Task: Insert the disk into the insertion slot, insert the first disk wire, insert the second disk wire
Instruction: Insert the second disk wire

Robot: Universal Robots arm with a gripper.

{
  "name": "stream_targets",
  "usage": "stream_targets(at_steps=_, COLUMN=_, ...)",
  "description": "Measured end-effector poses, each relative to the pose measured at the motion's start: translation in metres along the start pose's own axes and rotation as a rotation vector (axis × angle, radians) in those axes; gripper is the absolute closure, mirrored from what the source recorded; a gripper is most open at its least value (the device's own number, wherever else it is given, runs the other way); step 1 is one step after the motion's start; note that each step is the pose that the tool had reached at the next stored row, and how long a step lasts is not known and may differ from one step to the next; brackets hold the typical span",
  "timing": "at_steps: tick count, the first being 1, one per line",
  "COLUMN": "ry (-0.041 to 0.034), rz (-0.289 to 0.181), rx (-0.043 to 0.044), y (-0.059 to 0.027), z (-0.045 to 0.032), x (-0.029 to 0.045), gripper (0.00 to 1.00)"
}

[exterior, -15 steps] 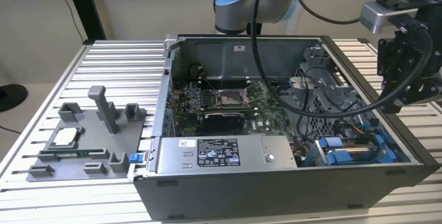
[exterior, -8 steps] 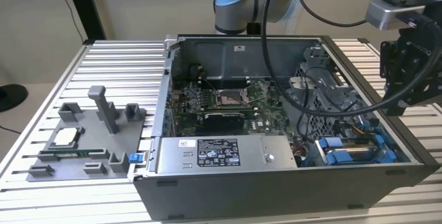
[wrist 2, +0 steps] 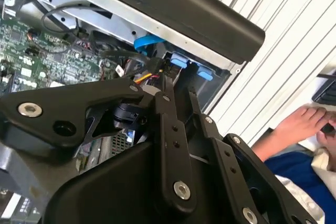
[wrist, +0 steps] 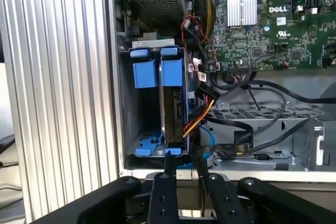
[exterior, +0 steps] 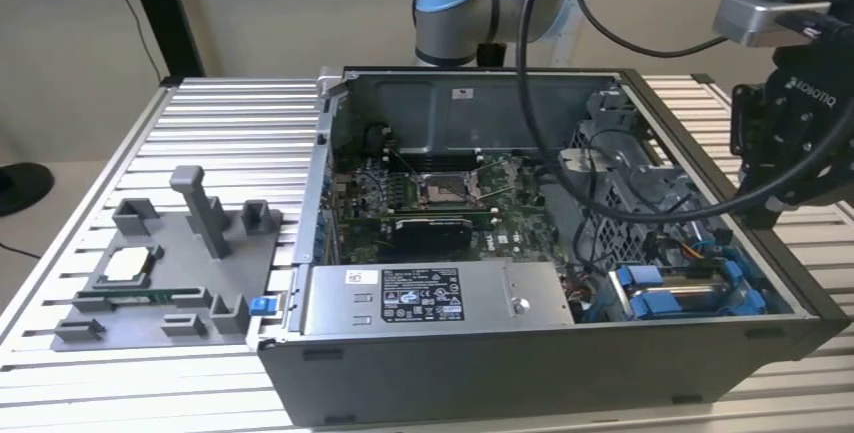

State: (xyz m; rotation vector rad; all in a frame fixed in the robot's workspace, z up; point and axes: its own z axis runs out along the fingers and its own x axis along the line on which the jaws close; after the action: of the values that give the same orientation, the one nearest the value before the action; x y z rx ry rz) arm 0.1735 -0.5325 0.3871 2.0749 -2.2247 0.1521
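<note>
The disk (wrist: 173,109) stands edge-on in its blue frame inside the insertion slot (wrist: 143,72), whose blue tabs show in the first wrist view. A bundle of yellow, red and black wires (wrist: 198,118) runs to the disk's edge, and a blue cable (wrist: 211,141) curves behind it. The slot (exterior: 674,293) sits in the near corner of the open computer case, on the exterior view's right. My gripper (exterior: 781,193) hangs above and outside that corner. Its fingers (wrist: 169,167) are open, with nothing held. In the second wrist view the gripper (wrist 2: 176,85) points at the blue tabs (wrist 2: 178,62).
A silver labelled power supply box (exterior: 427,298) lies at the case's front, with the motherboard (exterior: 441,193) behind it. A grey perforated cage (wrist: 252,114) stands beside the slot. A grey fixture tray (exterior: 160,273) rests on the ribbed table. A person's hand (wrist 2: 304,124) is close by.
</note>
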Motion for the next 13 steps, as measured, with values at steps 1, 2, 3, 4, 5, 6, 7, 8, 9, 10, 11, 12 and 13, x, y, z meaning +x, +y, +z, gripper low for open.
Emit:
stream_targets(at_steps=1, ry=0.0063, rz=-0.002, rx=-0.0122, y=-0.0001, z=0.0, x=-0.0004, gripper=0.0)
stream_targets(at_steps=2, ry=0.0127, rz=-0.003, rx=-0.0248, y=-0.0002, z=0.0, x=-0.0009, gripper=0.0)
stream_targets(at_steps=3, ry=0.0191, rz=-0.005, rx=-0.0376, y=-0.0003, z=-0.0001, x=-0.0014, gripper=0.0)
stream_targets(at_steps=4, ry=0.0248, rz=-0.007, rx=-0.0498, y=-0.0004, z=0.0, x=-0.002, gripper=0.0)
stream_targets(at_steps=5, ry=0.0305, rz=-0.009, rx=-0.0619, y=-0.0005, z=0.0, x=-0.0026, gripper=0.0)
stream_targets(at_steps=6, ry=0.0362, rz=-0.011, rx=-0.0739, y=-0.0006, z=0.0, x=-0.0033, gripper=0.0)
stream_targets(at_steps=7, ry=0.0419, rz=-0.012, rx=-0.0844, y=-0.0008, z=0.0, x=-0.0039, gripper=0.0)
stream_targets(at_steps=8, ry=0.0479, rz=-0.013, rx=-0.0945, y=-0.0012, z=0.0002, x=-0.0044, gripper=0.0)
stream_targets(at_steps=9, ry=0.0544, rz=-0.015, rx=-0.1037, y=-0.0018, z=0.0003, x=-0.0047, gripper=0.0)
stream_targets(at_steps=10, ry=0.0591, rz=-0.016, rx=-0.1102, y=-0.0024, z=0.0006, x=-0.0049, gripper=0.0)
stream_targets(at_steps=11, ry=0.0613, rz=-0.016, rx=-0.1134, y=-0.003, z=0.0014, x=-0.0051, gripper=0.0)
stream_targets(at_steps=12, ry=0.0617, rz=-0.016, rx=-0.1145, y=-0.0039, z=0.0026, x=-0.0053, gripper=0.0)
stream_targets(at_steps=13, ry=0.0619, rz=-0.016, rx=-0.1154, y=-0.0058, z=0.0045, x=-0.0059, gripper=0.0)
